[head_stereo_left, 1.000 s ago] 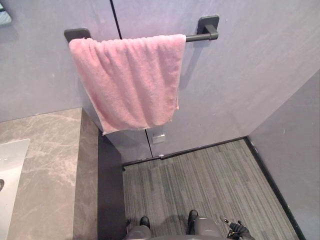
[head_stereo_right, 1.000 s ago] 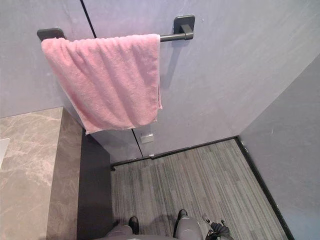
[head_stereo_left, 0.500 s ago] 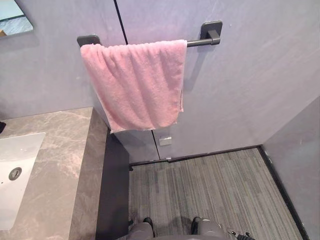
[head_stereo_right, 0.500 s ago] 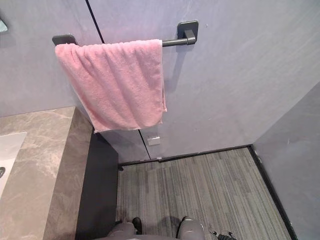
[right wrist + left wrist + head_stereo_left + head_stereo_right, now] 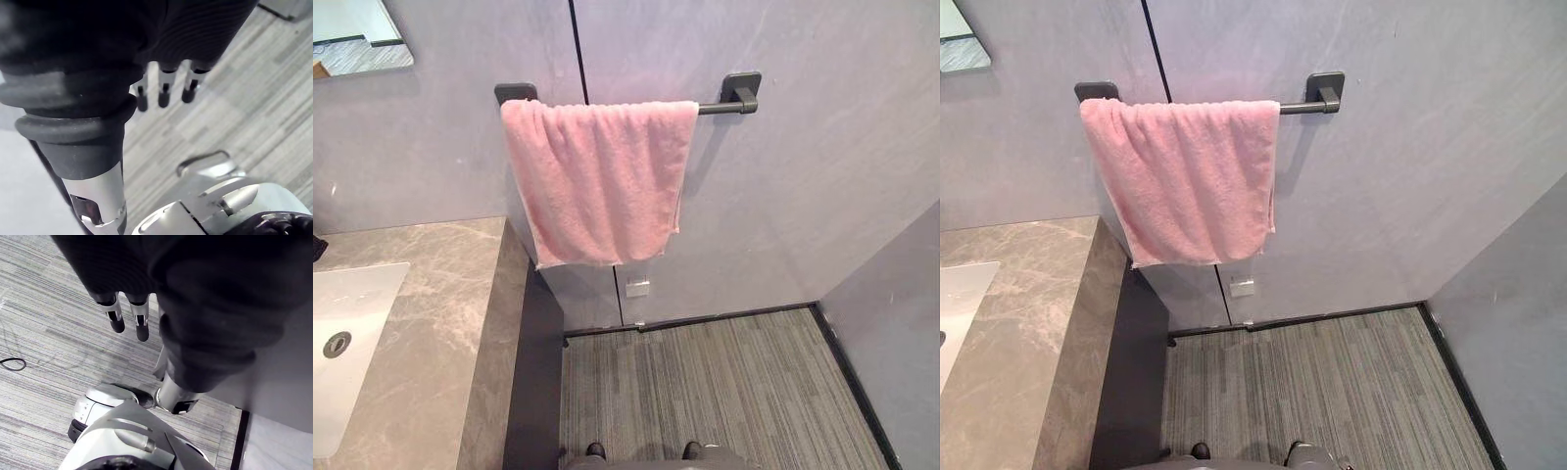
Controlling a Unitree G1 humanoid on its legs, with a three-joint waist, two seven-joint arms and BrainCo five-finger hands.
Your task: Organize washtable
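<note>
Hanging over floor (image 5: 724, 382), left hand (image 5: 116, 313) and right hand (image 5: 164, 92) have released fingers (image 5: 142, 322), well apart from pink towel (image 5: 597, 181).

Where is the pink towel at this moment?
In the left eye view the pink towel hangs over the dark wall rail at upper centre. It covers the rail's left end, above and just past the right edge of the marble countertop.
</note>
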